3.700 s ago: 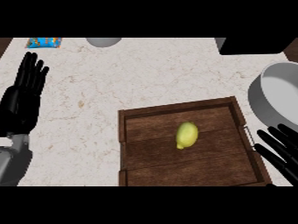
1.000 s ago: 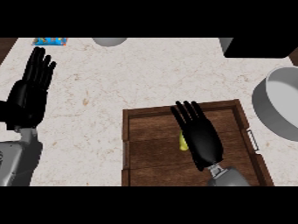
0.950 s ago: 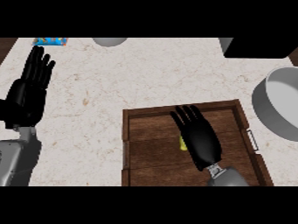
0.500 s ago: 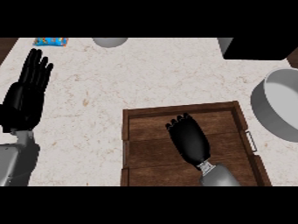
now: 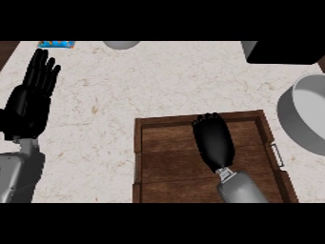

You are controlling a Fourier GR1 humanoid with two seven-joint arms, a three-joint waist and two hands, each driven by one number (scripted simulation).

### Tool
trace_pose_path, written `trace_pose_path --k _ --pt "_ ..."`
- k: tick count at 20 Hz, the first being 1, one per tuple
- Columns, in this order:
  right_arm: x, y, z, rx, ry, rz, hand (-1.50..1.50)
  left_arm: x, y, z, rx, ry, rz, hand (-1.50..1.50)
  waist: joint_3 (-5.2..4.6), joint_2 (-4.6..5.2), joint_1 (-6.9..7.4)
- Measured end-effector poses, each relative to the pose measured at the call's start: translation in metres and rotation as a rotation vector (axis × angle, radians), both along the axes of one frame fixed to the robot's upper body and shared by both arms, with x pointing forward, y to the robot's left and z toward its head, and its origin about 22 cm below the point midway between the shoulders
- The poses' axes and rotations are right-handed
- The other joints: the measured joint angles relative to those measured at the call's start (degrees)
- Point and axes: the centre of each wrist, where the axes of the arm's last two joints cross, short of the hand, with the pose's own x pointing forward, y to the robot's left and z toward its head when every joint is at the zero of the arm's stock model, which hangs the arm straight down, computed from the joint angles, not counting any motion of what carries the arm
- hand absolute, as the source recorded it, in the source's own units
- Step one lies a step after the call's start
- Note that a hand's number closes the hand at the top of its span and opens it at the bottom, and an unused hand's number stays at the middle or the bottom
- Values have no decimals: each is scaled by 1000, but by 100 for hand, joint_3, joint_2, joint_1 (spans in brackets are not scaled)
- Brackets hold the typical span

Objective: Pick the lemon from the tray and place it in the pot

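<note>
Lemon does not show anywhere, and nothing yellow peeks out round the right hand.

The pale speckled counter (image 5: 123, 86) fills most of the view, with a strip of dark wood at its upper left corner. On it, toward the lower middle, sits the brown wooden tray (image 5: 141, 157), which has a small metal handle (image 5: 277, 156) on its right side. The grey pot (image 5: 291, 114) stands just beside the tray's upper right corner, partly cut off by the view's right edge, and its inside is bare.

A black box-like thing (image 5: 284, 52) sits at the top right. The right forearm comes up from the lower edge over the tray, and the right hand (image 5: 214, 143) lies palm down over the tray's middle, its tip near the far rim. Whether this hand is closed round anything cannot be told.

The left hand (image 5: 27, 102) rests at the left, over the counter and well apart from the tray, its fingers (image 5: 44, 71) straight and released.

At the top edge are a grey rounded thing (image 5: 121, 44) and a small blue item (image 5: 55, 44).
</note>
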Motion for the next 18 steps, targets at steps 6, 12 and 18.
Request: trace_pose_path --k 6,12,18 --pt "52 -23 36 254 43 -456 150 2 -9 1 -3 -16 -41 0 72 177 284" --pt "102 -12 90 339 -119 -797 150 6 -15 1 -1 -11 -64 0 76 175 397" --pt "128 2 129 285 -346 -913 150 10 -13 0 12 -9 -39 0 75 127 245"
